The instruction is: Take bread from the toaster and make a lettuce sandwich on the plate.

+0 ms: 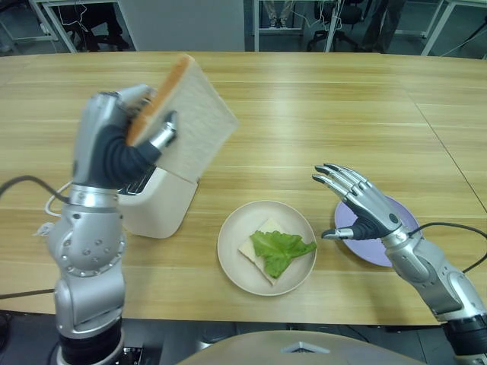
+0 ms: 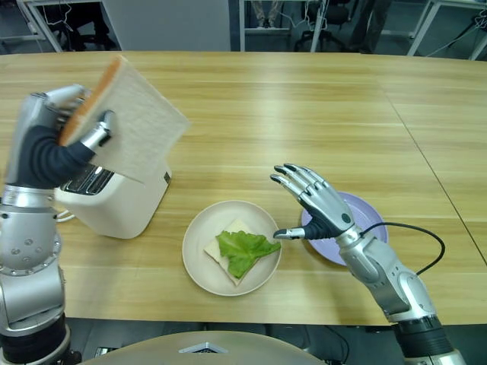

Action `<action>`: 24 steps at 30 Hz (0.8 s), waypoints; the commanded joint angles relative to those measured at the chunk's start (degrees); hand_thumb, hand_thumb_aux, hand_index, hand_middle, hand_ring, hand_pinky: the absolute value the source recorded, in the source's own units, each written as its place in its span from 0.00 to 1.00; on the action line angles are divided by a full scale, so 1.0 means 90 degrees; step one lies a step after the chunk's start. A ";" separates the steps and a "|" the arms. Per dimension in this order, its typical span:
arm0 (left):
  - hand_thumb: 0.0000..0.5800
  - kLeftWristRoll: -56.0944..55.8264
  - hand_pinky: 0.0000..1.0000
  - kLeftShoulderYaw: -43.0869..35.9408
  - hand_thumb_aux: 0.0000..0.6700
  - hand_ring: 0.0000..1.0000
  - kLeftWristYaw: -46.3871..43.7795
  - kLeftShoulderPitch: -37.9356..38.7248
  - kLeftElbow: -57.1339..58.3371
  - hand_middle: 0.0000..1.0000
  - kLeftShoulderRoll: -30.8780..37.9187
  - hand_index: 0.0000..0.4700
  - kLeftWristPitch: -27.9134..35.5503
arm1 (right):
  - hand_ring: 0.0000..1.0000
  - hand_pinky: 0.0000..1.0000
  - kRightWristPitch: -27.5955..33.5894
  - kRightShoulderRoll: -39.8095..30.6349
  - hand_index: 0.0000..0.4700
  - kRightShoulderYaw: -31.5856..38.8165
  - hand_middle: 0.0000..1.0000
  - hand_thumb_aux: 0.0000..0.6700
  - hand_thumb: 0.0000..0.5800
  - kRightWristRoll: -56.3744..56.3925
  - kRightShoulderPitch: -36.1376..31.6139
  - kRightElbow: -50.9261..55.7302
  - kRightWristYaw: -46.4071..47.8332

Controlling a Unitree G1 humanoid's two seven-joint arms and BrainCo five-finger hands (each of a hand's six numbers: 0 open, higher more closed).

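Wooden desk (image 1: 319, 114) carries everything. Just left of the plate (image 1: 232, 262) stands the toaster (image 1: 163, 205). Above it, the left hand (image 1: 125, 141) is clamped on the crust edge of a tilted slice of bread (image 1: 198, 122). Right of the plate, the right hand (image 1: 358, 201) hovers with fingers spread and empty over a purple dish (image 1: 403, 217). On the plate, lettuce (image 1: 278, 249) lies across a bottom slice (image 1: 249, 247). The held slice wants carrying over the plate, levelling, and lowering squarely onto the lettuce before release.
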 commanded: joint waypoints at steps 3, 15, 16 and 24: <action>1.00 -0.0736 1.00 -0.1264 1.00 1.00 -0.0693 0.0551 0.0234 1.00 -0.0432 0.98 0.0402 | 0.00 0.00 -0.0536 0.0047 0.00 -0.0466 0.00 0.00 0.00 -0.0308 0.0476 -0.0514 -0.0583; 1.00 -0.1512 1.00 -0.2687 1.00 1.00 -0.0990 0.0941 0.2498 1.00 -0.1050 0.98 0.0049 | 0.00 0.00 -0.1358 0.0085 0.00 0.0442 0.00 0.00 0.00 -0.0676 0.1334 -0.1021 0.0167; 1.00 -0.1570 1.00 -0.2721 1.00 1.00 -0.1008 0.0904 0.2718 1.00 -0.1084 0.98 0.0017 | 0.00 0.00 -0.1350 0.0078 0.00 0.0569 0.00 0.00 0.00 -0.0674 0.1348 -0.0968 0.0298; 1.00 -0.1509 1.00 -0.3032 1.00 1.00 -0.0878 0.0750 0.3801 1.00 -0.1232 0.98 -0.0255 | 0.00 0.00 -0.1134 -0.0005 0.00 0.1018 0.00 0.00 0.00 -0.0874 0.1368 -0.0604 0.0989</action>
